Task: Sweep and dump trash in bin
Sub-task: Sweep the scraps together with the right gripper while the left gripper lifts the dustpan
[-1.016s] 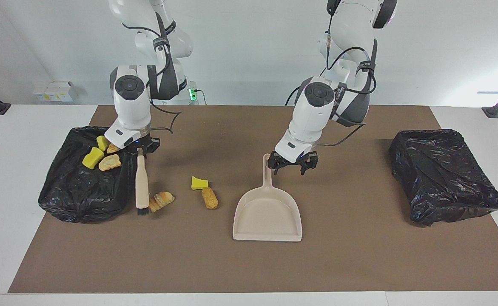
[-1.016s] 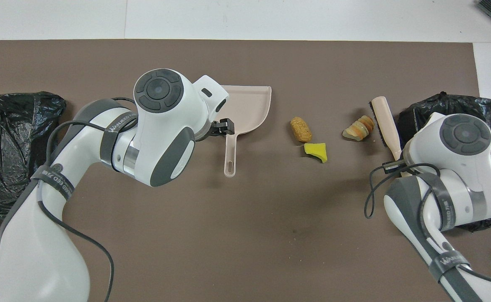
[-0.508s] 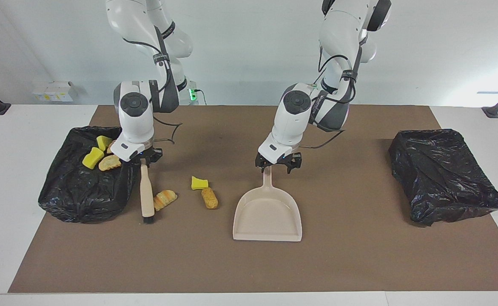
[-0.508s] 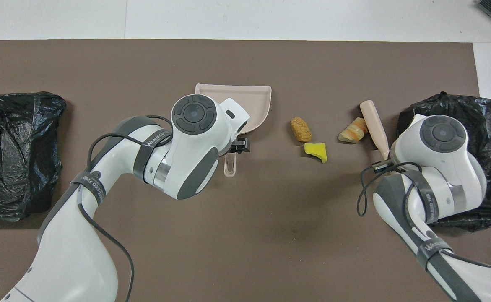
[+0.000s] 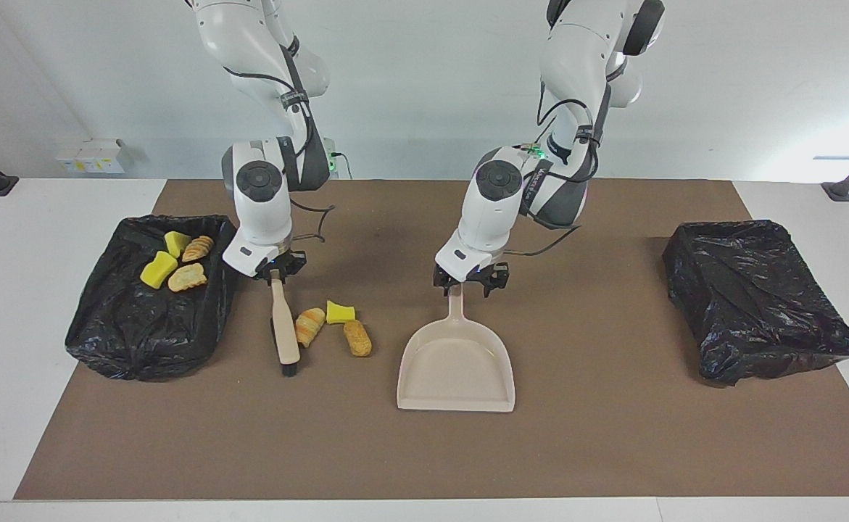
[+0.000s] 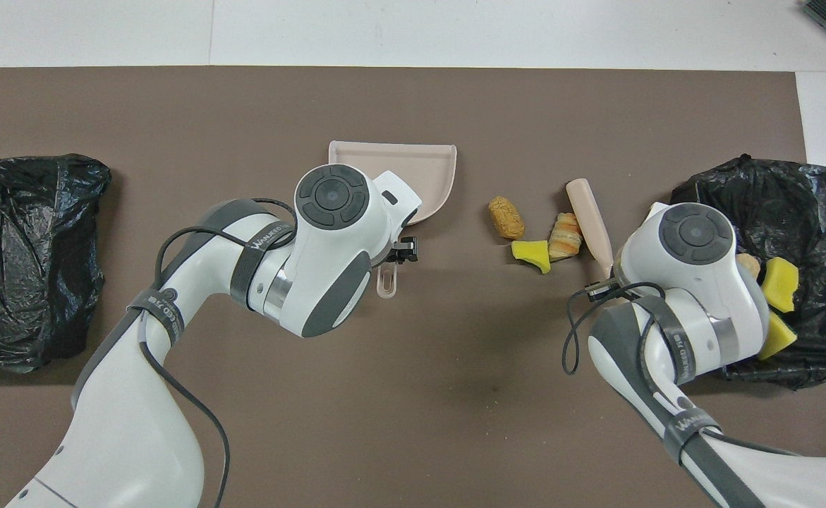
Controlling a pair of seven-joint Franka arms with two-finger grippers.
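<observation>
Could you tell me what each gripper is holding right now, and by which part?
The right gripper holds the brush by the top end of its handle. The left gripper is at the dustpan handle's tip; whether it grips cannot be told.

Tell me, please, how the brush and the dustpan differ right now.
The brush is slim and stick-like; the dustpan is broad and scoop-shaped. The right hand grips the brush, which lies against a pastry lump; the dustpan lies flat, the left hand at its handle tip. Both are beige.
</observation>
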